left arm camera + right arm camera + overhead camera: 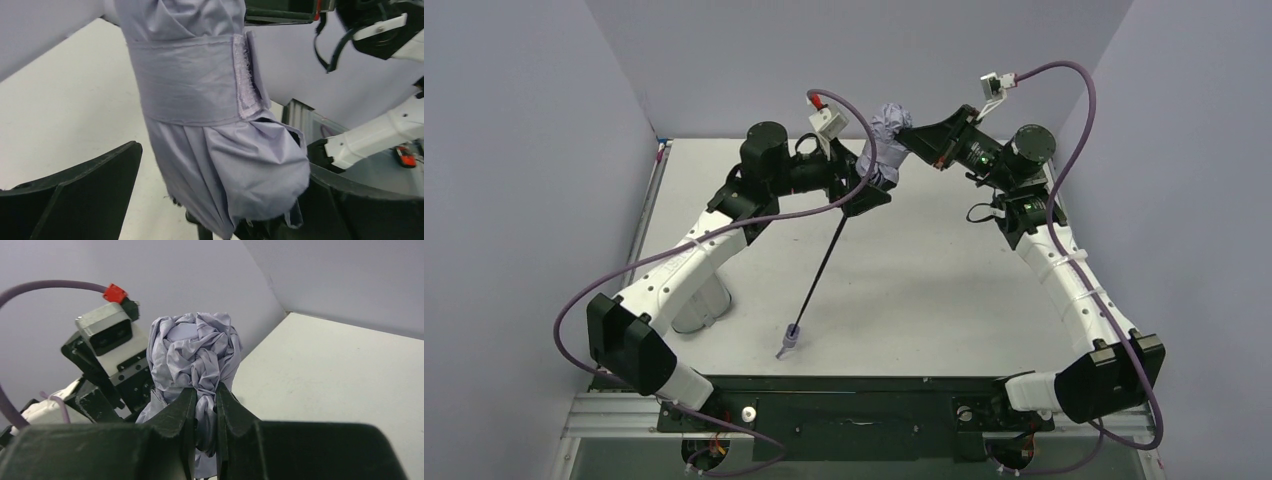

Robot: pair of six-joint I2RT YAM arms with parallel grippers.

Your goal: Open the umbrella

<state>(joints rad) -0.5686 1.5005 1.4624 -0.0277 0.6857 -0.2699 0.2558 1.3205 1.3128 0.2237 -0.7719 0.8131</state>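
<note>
The umbrella (886,138) is closed, and its pale lavender canopy is bunched high over the back of the table. Its thin black shaft (822,268) slants down to the small pale handle (789,341) near the table's front. My right gripper (205,392) is shut on crumpled canopy fabric (192,347) at the top end; it also shows in the top view (911,132). My left gripper (222,160) is open, its fingers (75,200) wide on either side of the canopy's lower end (240,165). The Velcro strap (190,80) is still wrapped round the canopy.
Pale walls close in the table (944,290) at the left, back and right. A pale rounded object (697,308) sits partly hidden under the left arm. A black rail (854,385) runs along the near edge.
</note>
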